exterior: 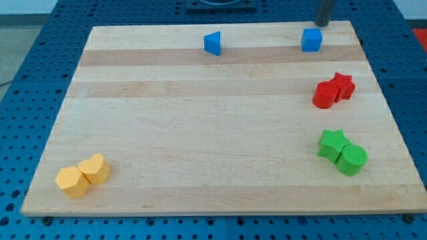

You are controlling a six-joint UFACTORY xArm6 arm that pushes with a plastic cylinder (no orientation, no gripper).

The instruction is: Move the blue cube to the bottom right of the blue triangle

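The blue cube (311,40) sits near the board's top edge, towards the view's right. The blue triangle (213,43) sits near the top edge at about the middle, well to the left of the cube. My tip (323,24) is the lower end of the dark rod at the view's top right. It stands just above and slightly right of the blue cube, close to it; I cannot tell if it touches.
A red cylinder (325,94) and a red star (343,85) touch at the right. A green star (332,143) and a green cylinder (351,159) touch at the lower right. Two yellow blocks (83,176) lie at the lower left. The wooden board (200,120) lies on a blue perforated table.
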